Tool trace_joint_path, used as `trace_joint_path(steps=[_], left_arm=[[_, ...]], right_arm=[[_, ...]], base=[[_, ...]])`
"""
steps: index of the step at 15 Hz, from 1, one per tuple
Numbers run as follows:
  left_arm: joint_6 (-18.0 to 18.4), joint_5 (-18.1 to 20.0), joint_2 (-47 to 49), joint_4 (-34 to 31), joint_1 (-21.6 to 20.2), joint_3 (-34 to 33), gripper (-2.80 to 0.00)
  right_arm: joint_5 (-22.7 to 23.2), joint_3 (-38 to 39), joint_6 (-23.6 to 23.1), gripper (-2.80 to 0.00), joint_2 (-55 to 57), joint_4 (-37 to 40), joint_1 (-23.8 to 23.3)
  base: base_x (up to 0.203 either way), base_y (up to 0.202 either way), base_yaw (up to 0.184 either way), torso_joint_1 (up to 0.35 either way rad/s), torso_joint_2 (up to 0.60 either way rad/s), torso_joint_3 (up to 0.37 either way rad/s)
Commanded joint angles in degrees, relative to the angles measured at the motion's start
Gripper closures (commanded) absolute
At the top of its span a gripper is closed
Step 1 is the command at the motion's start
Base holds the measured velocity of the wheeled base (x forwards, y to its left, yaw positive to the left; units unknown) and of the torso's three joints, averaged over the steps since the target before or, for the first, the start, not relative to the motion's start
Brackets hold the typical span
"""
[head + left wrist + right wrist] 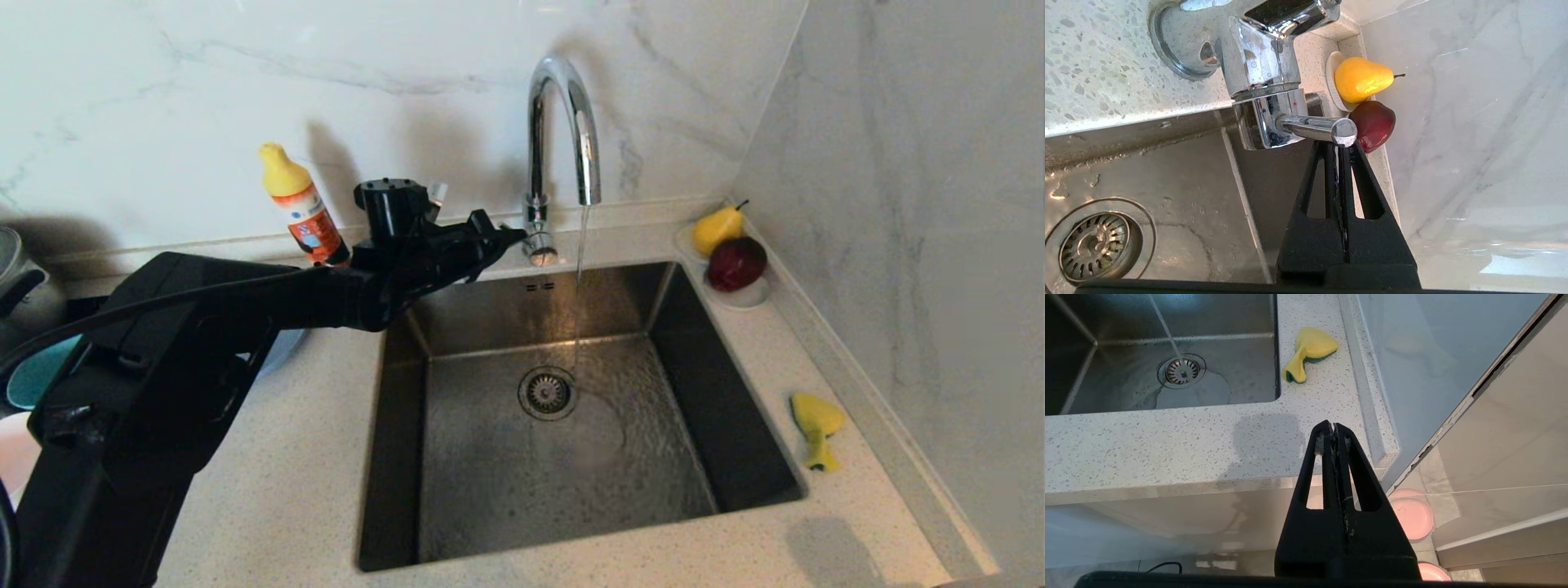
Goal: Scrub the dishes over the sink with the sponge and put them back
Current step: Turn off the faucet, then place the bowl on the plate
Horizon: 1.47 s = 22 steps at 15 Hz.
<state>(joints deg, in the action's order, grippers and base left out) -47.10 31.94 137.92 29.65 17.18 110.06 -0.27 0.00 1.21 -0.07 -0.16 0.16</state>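
Note:
The yellow sponge (816, 426) with its green layer lies on the counter right of the sink (727, 408), also in the right wrist view (1308, 351). Water runs from the faucet (563, 122) onto the sink floor near the drain (547, 393). My left gripper (510, 235) is shut and empty, its tips (1340, 145) against the end of the faucet lever (1323, 127). Dishes sit at the far left, mostly hidden by my left arm: a teal bowl (37, 371), a blue-grey plate edge (282, 347), a pink edge (15, 457). My right gripper (1333, 426) is shut and empty, above the counter's front edge.
An orange detergent bottle (306, 214) with a yellow cap stands at the back wall left of the faucet. A white saucer (739, 296) with a pear (718, 229) and an apple (736, 263) sits in the back right corner. Marble walls close the back and right.

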Motion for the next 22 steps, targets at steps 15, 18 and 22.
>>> trace_joint_path(steps=[15, 18, 22], left_arm=[[10.7, -11.0, -40.1, -7.5, -0.4, -37.7, 0.0], [19.1, -32.6, -52.0, -23.2, -0.2, -39.6, 0.0], [27.7, -60.0, -64.5, -28.8, -0.3, -44.8, 0.0]], right_arm=[[0.0, 0.0, 0.0, 0.0, 0.0, 0.0, 0.0], [0.0, 0.0, 0.0, 0.0, 0.0, 0.0, 0.0], [0.0, 0.0, 0.0, 0.0, 0.0, 0.0, 0.0]], base=[[0.0, 0.0, 0.0, 0.0, 0.0, 0.0], [0.0, 0.0, 0.0, 0.0, 0.0, 0.0], [0.0, 0.0, 0.0, 0.0, 0.0, 0.0]])
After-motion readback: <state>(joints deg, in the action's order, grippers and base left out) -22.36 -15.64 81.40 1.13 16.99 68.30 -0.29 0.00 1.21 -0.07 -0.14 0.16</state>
